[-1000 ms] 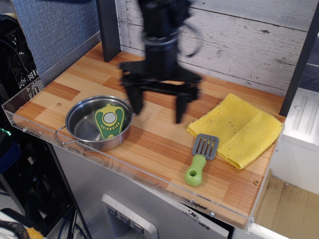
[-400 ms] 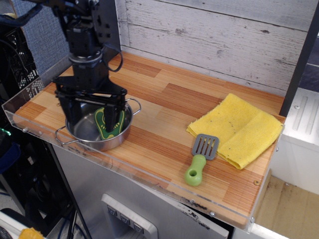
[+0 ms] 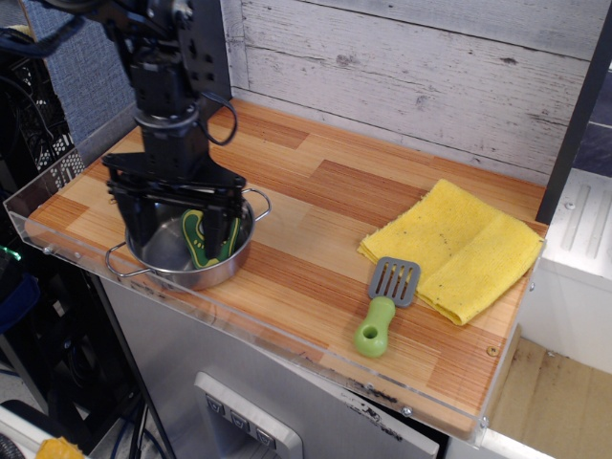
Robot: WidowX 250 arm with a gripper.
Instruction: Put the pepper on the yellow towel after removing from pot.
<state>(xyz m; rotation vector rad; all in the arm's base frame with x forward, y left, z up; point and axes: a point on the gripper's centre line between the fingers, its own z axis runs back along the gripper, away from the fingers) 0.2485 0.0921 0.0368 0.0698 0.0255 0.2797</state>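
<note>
We are lowering our end effector (image 3: 182,232) into the pot (image 3: 182,251), because the pepper (image 3: 198,239) has to come out of there before it can go anywhere else. The jaws are spread wide, one finger reaching down at the pot's left side and the other in front of the pepper's middle, so the toy is sitting only partly between them; as far as we can see they are not gripping anything yet.

The pepper is leaning against the pot's right inner wall, tilted up instead of lying flat, and our arm is hiding most of it, leaving only a green strip with a yellow edge showing. We judge that this tilt is helping us, since a raised edge gives the fingers something to pinch, whereas a flat piece on the steel floor would be hard to catch.

The yellow towel (image 3: 453,249) is lying well to the right of the pot, rumpled but open enough to receive the pepper. A green-handled spatula (image 3: 384,307) is resting right of the pot too, its head just touching the towel's near edge, so we are expecting to carry the pepper over it. The desk (image 3: 316,206) is bearing everything.
</note>
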